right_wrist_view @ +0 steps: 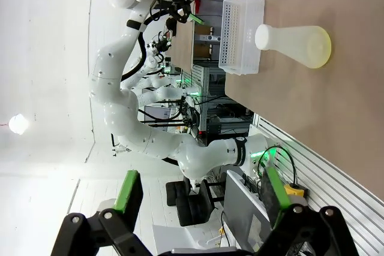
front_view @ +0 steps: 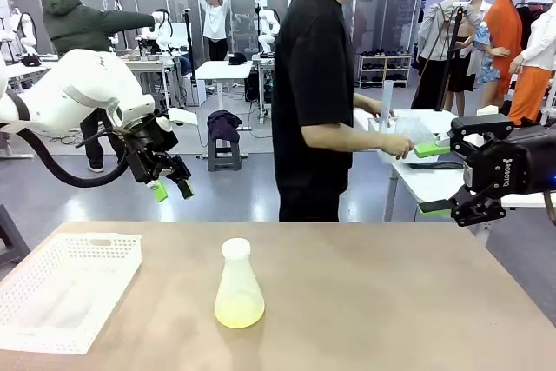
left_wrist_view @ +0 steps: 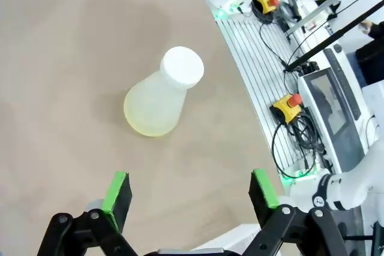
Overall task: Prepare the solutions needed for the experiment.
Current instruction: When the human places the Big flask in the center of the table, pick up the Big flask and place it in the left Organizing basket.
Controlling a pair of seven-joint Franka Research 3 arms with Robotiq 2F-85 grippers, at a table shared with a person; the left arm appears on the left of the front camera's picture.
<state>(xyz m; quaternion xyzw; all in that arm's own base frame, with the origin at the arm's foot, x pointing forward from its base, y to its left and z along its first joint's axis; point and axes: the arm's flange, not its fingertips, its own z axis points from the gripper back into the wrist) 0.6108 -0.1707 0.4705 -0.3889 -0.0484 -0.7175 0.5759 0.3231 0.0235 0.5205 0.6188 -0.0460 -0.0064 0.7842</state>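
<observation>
Front view, nearest first: white perforated plastic basket (front_view: 65, 288) is sitting on the tan wooden table (front_view: 391, 301), at 9 o'clock of the frosted conical flask with a white round cap (front_view: 238, 275), well apart from it. The basket is being cut off by the picture's left edge. The flask is standing upright near the table's front middle, with the solutions (front_view: 239, 312), a shallow pale yellow-green layer, lying in its base. The frosted wall is blurring the liquid's top line.

Left gripper (front_view: 171, 187) is hanging over the table's far edge at 11 o'clock of the flask, jaws spread wide and holding nothing. Right gripper (front_view: 434, 178) is hanging beyond the far right corner at 2 o'clock of the flask, jaws also spread wide and empty. Its arm is running off the right edge.

Left wrist view: the left gripper (left_wrist_view: 191, 193) is looking down, with the solutions (left_wrist_view: 150, 125) at 11 o'clock of it and bare tabletop lying between.

Right wrist view: the right gripper (right_wrist_view: 201, 193) is pointing past the solutions (right_wrist_view: 321, 46), which are lying at 1 o'clock, well apart.

Farthest: a person in a black T-shirt (front_view: 313, 84) is standing behind the table, one hand (front_view: 398, 147) on something pale I cannot make out.
</observation>
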